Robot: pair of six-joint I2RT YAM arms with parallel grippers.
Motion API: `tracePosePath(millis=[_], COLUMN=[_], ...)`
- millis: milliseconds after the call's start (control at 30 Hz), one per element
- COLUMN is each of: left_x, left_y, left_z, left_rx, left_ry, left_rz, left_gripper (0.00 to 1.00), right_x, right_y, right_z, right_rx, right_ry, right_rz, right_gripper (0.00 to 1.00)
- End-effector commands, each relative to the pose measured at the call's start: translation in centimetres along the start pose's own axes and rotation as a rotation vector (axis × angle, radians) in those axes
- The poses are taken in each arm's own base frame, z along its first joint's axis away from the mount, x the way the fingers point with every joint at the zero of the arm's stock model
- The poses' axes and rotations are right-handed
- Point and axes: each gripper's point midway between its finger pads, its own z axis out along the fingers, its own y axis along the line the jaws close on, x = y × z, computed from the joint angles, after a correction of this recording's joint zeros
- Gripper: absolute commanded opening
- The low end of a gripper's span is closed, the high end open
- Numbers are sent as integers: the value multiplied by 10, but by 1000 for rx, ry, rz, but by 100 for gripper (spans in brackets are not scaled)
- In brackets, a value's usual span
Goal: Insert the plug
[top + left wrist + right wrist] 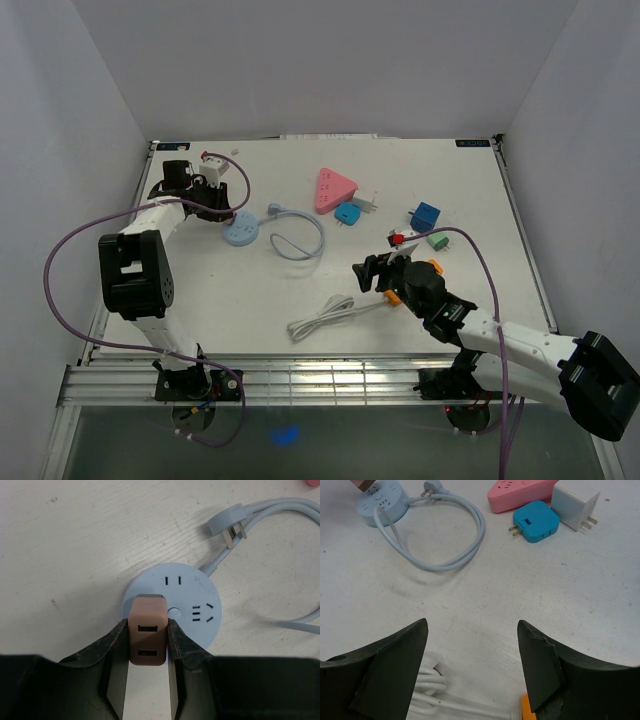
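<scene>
White and lightly scuffed, the table (480,190) is the largest thing in view. The left arm (135,265) reaches toward its far-left corner. The right arm (480,325) lies over the near-right part.

A pale-blue round socket hub (195,597) sits near the far-left corner, and its cord (465,540) loops toward the table's middle. A pink triangular power strip (335,188) lies near the far edge and is cut off at the top of the right wrist view. A white coiled cable (325,315) lies toward the near edge, partly hidden behind the right fingers (395,655). Those fingers stand wide apart over bare table, holding nothing.

A blue adapter (536,521) and a white charger (572,505) lie just beside the pink strip. A small green piece (437,241) toward the right edge is too small to read.

The plug (146,635), a pinkish-tan block, is clamped on its two long sides by the left fingers (100,652). Its long axis runs along the fingers toward the hub, and the face with two USB ports is turned up to the wrist camera. Its far end overlaps the hub beside the centre button. Its prongs are hidden beneath the body, so whether they sit in any slot cannot be told.
</scene>
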Motion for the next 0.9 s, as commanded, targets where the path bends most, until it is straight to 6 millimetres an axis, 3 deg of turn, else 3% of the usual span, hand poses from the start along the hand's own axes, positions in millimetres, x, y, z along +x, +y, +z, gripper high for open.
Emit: tracePosePath(millis=[0,167,567,867], left_x=[12,12,-36,-34], left_y=[-4,-5,-13,-20], left_z=[2,-1,-30,-42], left_rx=[10,0,-27,-31], left_ry=[35,38,-138,-157], left_rz=[9,6,59,70], left_gripper=[0,0,0,0], right_x=[-5,-6,-3,0], right_y=[1,1,2,1], right_z=[-2,-3,-1,1], right_rx=[-8,-10,-20,-18], right_ry=[-21,-23,-10,1], right_rz=[21,25,22,22], right_gripper=[78,78,78,78])
